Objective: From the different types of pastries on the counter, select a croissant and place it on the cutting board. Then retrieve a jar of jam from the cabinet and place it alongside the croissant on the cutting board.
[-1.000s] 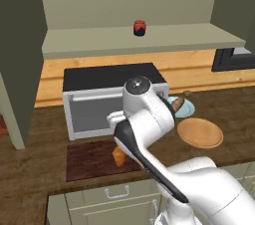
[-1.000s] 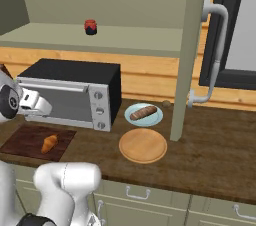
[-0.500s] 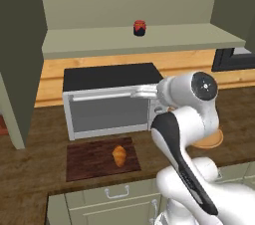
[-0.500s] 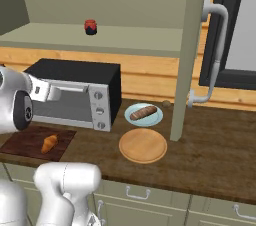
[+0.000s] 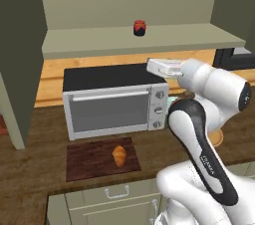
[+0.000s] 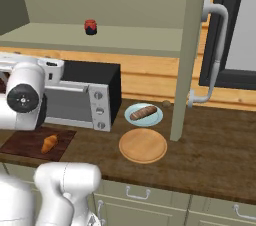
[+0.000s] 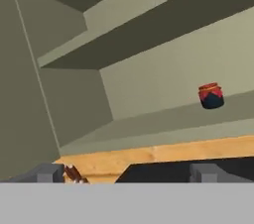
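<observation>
Nearby, toaster oven (image 5: pixel 112 102) under jam jar (image 5: pixel 140 28), plate (image 6: pixel 143 145)

Evenly lit, flat rendered light, no glare. Soft, coarse-pixelled edges throughout, no lens distortion. Dim inside the cabinet (image 5: pixel 124 0), darkest under its upper shelf in the hand view. Faint shadow below the oven (image 5: pixel 112 104) front.

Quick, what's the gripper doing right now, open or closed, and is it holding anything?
Gripper: open and empty, raised toward the cabinet shelf; the jar of jam stands there untouched.
</observation>
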### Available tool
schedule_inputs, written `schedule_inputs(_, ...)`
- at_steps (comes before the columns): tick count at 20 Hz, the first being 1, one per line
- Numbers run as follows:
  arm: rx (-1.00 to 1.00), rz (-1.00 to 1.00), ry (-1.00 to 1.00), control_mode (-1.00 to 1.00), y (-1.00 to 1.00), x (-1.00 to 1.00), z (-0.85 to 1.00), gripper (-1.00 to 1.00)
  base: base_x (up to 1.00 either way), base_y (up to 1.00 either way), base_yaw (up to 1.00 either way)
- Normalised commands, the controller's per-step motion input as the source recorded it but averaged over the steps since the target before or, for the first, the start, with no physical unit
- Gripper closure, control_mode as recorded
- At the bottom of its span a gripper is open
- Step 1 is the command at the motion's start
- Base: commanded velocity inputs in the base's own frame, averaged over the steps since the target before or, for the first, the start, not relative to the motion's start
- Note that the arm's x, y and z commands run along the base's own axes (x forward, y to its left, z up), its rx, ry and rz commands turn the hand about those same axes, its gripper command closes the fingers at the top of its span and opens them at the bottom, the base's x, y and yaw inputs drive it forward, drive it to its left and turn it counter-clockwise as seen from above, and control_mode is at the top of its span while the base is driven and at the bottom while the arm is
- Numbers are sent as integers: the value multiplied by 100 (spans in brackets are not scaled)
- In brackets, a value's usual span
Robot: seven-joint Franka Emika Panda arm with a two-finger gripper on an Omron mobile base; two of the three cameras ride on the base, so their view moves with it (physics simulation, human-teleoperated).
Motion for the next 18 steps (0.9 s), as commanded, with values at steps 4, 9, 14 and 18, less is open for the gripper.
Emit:
schedule_inputs(4, 0, 21, -49, -100, -36, -8, 58, -100, 0, 0, 0)
schedule_inputs(9, 0, 13, -29, -100, -38, 12, 64, -100, 0, 0, 0)
schedule_inputs(14, -7, 0, -3, -100, 0, 45, 19, -100, 0, 0, 0)
schedule_inputs(18, -8, -8, 0, -100, -37, 23, 32, -100, 0, 0, 0)
